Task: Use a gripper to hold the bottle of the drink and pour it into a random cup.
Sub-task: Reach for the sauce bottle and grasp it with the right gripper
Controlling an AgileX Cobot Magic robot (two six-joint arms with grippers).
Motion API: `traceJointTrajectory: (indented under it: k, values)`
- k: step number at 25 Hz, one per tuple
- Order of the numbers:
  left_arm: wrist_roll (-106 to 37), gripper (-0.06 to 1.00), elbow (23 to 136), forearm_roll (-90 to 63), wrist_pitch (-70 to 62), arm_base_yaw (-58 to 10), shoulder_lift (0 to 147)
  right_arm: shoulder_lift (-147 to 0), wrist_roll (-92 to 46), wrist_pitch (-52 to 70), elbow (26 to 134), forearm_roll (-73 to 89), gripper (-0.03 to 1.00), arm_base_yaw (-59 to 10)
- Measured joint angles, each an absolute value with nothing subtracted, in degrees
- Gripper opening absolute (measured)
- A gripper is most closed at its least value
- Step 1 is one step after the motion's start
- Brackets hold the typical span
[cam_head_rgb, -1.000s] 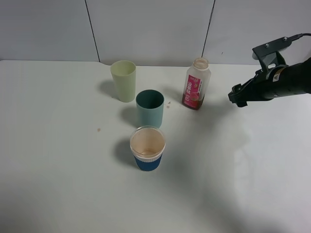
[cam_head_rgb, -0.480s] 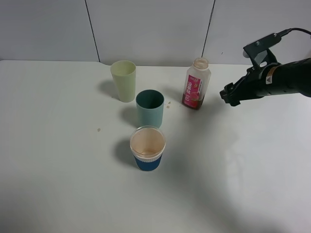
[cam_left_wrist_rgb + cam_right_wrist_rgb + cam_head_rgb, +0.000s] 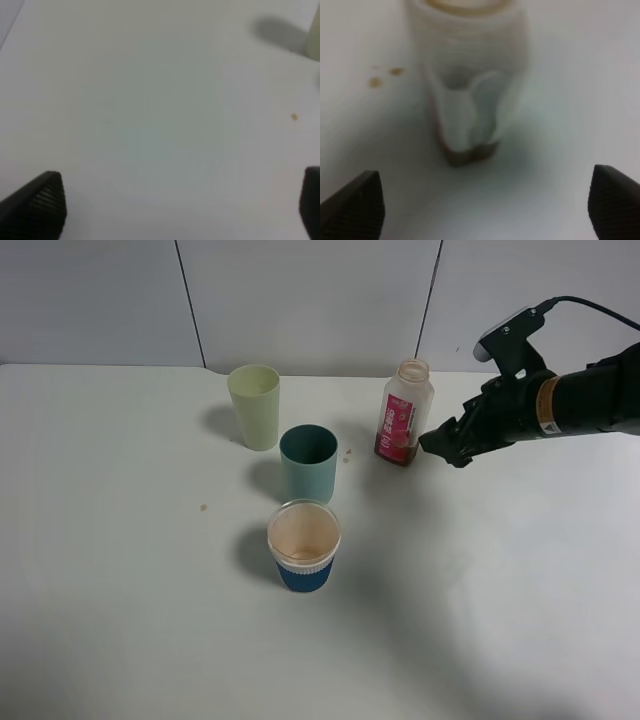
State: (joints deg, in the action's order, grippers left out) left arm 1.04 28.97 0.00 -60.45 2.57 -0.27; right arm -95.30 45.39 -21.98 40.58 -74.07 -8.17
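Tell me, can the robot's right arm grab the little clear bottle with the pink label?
Probably yes. The open jaws of the right arm sit beside the small clear plastic bottle with the pink-red label, facing it, with nothing between them.

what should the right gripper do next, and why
Probably ease the right gripper forward toward the bottle until the bottle's body sits between the jaws, then close. The jaws stand open and short of the bottle. The bottle stands upright on the table, centred ahead of them in the right wrist view, and is not yet gripped.
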Motion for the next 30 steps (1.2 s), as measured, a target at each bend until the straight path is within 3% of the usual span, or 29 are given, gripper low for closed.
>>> traceJointTrajectory:
  k: [9, 30]
  values:
    - [1.0, 0.93, 29.0, 0.0, -60.5, 2.6, -0.3, -98.9, 44.6, -27.9, 40.6, -74.9, 0.81, -3.7]
    - [1.0, 0.93, 29.0, 0.0, -60.5, 2.6, -0.3, -113.9, 39.6, -36.8, 51.8, -71.9, 0.81, -3.6]
